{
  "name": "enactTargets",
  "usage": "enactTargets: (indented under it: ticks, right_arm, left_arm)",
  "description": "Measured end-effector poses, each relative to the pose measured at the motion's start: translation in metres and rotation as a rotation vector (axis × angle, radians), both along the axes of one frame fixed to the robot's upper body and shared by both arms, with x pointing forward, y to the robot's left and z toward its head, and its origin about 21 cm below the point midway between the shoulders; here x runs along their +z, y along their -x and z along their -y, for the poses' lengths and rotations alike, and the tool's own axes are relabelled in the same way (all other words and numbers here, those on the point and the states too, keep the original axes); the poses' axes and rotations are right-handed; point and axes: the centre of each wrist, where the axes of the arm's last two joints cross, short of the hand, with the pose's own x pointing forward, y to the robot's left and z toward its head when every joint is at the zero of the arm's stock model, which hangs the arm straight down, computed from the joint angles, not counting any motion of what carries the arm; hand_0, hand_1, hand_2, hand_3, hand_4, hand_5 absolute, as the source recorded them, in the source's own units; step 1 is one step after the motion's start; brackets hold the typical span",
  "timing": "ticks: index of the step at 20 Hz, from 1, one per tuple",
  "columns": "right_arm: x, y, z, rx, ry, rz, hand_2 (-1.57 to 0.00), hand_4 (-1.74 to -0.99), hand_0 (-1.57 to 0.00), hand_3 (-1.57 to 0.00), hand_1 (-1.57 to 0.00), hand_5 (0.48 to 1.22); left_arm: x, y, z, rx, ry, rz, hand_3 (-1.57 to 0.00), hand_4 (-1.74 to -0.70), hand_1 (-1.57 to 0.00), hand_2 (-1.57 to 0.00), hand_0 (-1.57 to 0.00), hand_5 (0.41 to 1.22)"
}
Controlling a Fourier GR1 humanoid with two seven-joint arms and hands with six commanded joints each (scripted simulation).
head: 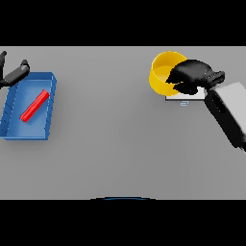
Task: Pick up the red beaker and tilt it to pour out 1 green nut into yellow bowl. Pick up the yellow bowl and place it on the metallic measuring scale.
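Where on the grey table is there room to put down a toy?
The widest bare stretch of the grey table lies between the blue rectangular tray holding a red beaker and the round yellow bowl. The whole near strip is bare too. It is crowded far right, where the right hand grips the bowl over the flat scale.

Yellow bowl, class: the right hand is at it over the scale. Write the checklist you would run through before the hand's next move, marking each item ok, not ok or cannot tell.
1. Right hand curled on the yellow bowl rim: ok.
2. Bowl over the metallic scale: ok, only the scale's near edge shows beneath.
3. Bowl resting flat on the scale: cannot tell.
4. Green nut inside bowl: cannot tell, none visible.
5. Red beaker out of the way, lying in the blue tray: ok.
6. Left hand away, at the tray's far corner: ok.
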Motion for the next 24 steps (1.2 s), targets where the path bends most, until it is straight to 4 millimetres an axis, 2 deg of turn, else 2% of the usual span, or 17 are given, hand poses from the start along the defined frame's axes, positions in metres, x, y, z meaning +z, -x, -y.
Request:
enactTargets:
  ticks: [1, 3, 8, 15, 17, 18, 19, 20, 22, 24]
  right_arm:
    - [-0.001, 0.0, -0.002, -0.002, 0.006, 0.005, -1.57, -1.726, -1.57, -1.38, -1.53, 1.221]
    - [-0.01, -0.008, 0.015, -0.103, 0.015, 0.003, -1.53, -1.727, -1.54, -1.45, -1.46, 1.221]
    - [-0.025, -0.017, 0.036, -0.184, 0.02, -0.008, -1.45, -1.73, -1.51, -1.53, -1.37, 1.221]
    - [-0.037, -0.02, 0.045, -0.218, 0.045, -0.024, -1.32, -1.73, -1.4, -1.56, -1.21, 1.221]
    - [-0.039, -0.023, 0.047, -0.228, 0.036, -0.031, -1.4, -1.728, -1.42, -1.54, -1.23, 1.221]
    - [-0.038, -0.024, 0.045, -0.229, 0.021, -0.036, -1.29, -1.67, -1.4, -1.54, -1.18, 1.221]
    - [-0.039, -0.024, 0.049, -0.234, 0.013, -0.046, -1.18, -1.644, -1.41, -1.39, -1.15, 1.221]
    - [-0.04, -0.024, 0.049, -0.25, 0.017, -0.056, -1.04, -1.621, -1.32, -1.24, -1.04, 1.155]
    - [-0.042, -0.024, 0.048, -0.262, 0.009, -0.078, -0.78, -1.58, -1.05, -0.98, -0.78, 1.037]
    - [-0.039, -0.026, 0.046, -0.275, 0.012, -0.095, -0.59, -1.55, -0.83, -0.79, -0.6, 0.955]
  left_arm:
    - [-0.002, 0.002, 0.0, 0.005, 0.014, 0.0, 0.0, -0.81, 0.0, 0.0, 0.0, 0.755]
    - [0.002, 0.004, 0.002, 0.016, 0.013, 0.0, 0.0, -0.82, 0.0, 0.0, 0.0, 0.762]
    - [0.005, 0.01, 0.003, 0.033, 0.01, -0.007, 0.0, -0.84, 0.0, 0.0, 0.0, 0.772]
    - [0.001, 0.008, 0.001, 0.043, 0.003, -0.025, 0.0, -0.84, 0.0, 0.0, 0.0, 0.776]
    - [0.004, 0.006, 0.002, 0.035, 0.01, -0.016, 0.0, -0.84, 0.0, 0.0, 0.0, 0.771]
    - [0.005, 0.007, 0.0, 0.033, 0.008, -0.016, 0.0, -0.84, 0.0, 0.0, 0.0, 0.772]
    - [0.006, 0.008, 0.0, 0.029, 0.014, -0.013, 0.0, -0.84, 0.0, 0.0, 0.0, 0.773]
    - [0.004, 0.006, 0.0, 0.037, 0.016, -0.023, 0.0, -0.84, 0.0, 0.0, 0.0, 0.775]
    - [0.002, 0.004, -0.003, 0.044, 0.014, -0.015, 0.0, -0.85, 0.0, 0.0, 0.0, 0.771]
    - [-0.003, 0.004, 0.0, 0.033, 0.025, -0.011, 0.0, -0.85, 0.0, 0.0, 0.0, 0.765]
